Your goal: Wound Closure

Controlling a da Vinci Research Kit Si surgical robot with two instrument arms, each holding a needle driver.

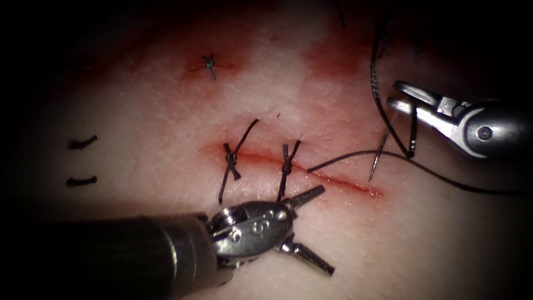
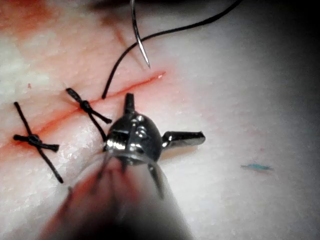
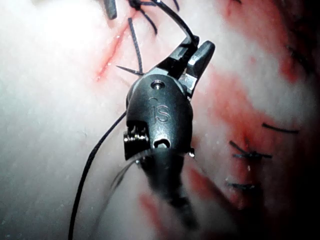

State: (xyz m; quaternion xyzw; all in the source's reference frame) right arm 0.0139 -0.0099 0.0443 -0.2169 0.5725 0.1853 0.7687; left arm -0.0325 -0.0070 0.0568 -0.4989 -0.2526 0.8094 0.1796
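Tissue (image 1: 166, 133): pale pork belly w/ red fluid (image 1: 327, 61) smeared near the far edge. The cut (image 1: 338, 181) runs roughly level across the middle, a thin red line; its left part carries two tied knots (image 1: 231, 161), (image 1: 287, 165) w/ dark cut ends sticking out, right end unstitched. Another stitch (image 1: 210, 65) sits further back, and two short dark thread marks (image 1: 82, 143) lie well to the left.

Needle (image 1: 379, 155): curved, not in the tissue, tip pointing down just above the cut's right end. Its upper part runs up toward the right tool's fingers. Thread (image 1: 355, 156) runs from a loose end over the cut beside the second knot, passes the needle and trails off to the right; a further loop climbs up past the right tool.

Right tool (image 1: 401, 95): fingers nearly together, clamped on the needle near its thread end. Left tool (image 1: 311, 233): fingers spread wide, holding nothing, one finger near the cut just below the second knot.

Left wrist view: needle tip (image 2: 146, 61) hanging free just off the cut's end (image 2: 150, 80), fingers (image 2: 185, 139) splayed. Right wrist view: fingers (image 3: 202, 57) close together, thread (image 3: 90, 160) running away beneath the tool, plus a row of older stitches (image 3: 250, 155) in red-stained tissue.
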